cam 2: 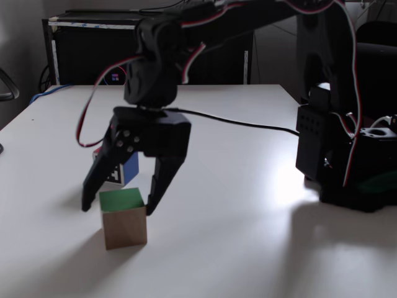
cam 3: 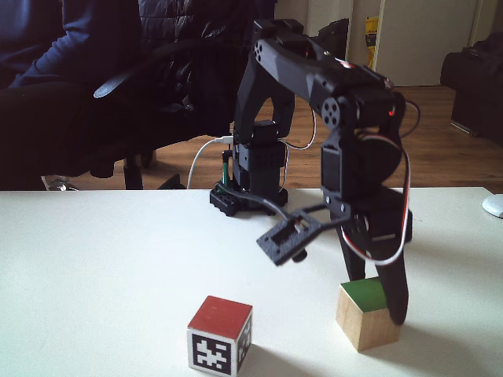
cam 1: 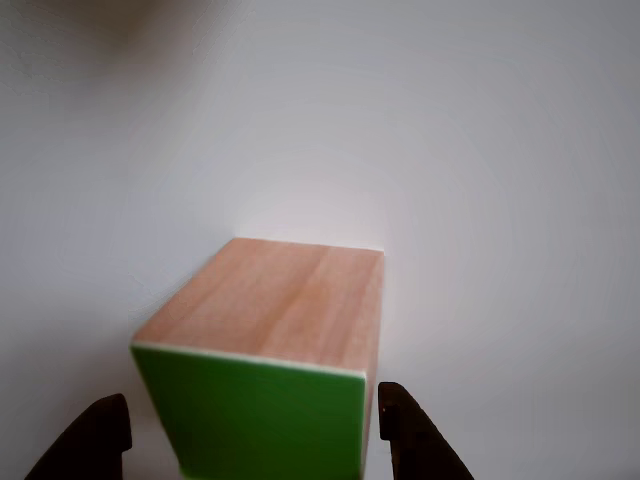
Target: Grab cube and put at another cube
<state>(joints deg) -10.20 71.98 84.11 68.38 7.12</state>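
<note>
Gripper [cam 2: 118, 207] spread wide, jaws straddling the cube [cam 2: 123, 218] w/ a gap showing only on the left side in a fixed view, so nothing is gripped. Same in the other view: both dark fingertips sit at the bottom edge, gripper [cam 1: 255, 425] open around the cube [cam 1: 268, 350], green face toward the camera, wood-grain side up; right tip looks v. close to the cube's edge, left tip clearly apart. Cube rests on the white table [cam 2: 248, 236], green face up in both fixed views, light wood sides. In a fixed view the gripper [cam 3: 377, 302] comes down over the cube [cam 3: 366, 314] from above; one finger reaches down past the cube's right side nearly to the table, the other is partly hidden behind it, so can't tell contact there. Another cube [cam 2: 127, 166] stands just behind the gripper in a fixed view, navy blue face visible, mostly hidden by the left jaw. In a fixed view it [cam 3: 220, 335] sits left of the green-topped cube and apart from it, red top, black-and-white marker pattern on the front face. Arm base [cam 3: 247, 192] at the table's far edge; office chair [cam 3: 149, 78] and a person's dark sleeve [cam 3: 47, 47] behind.
</note>
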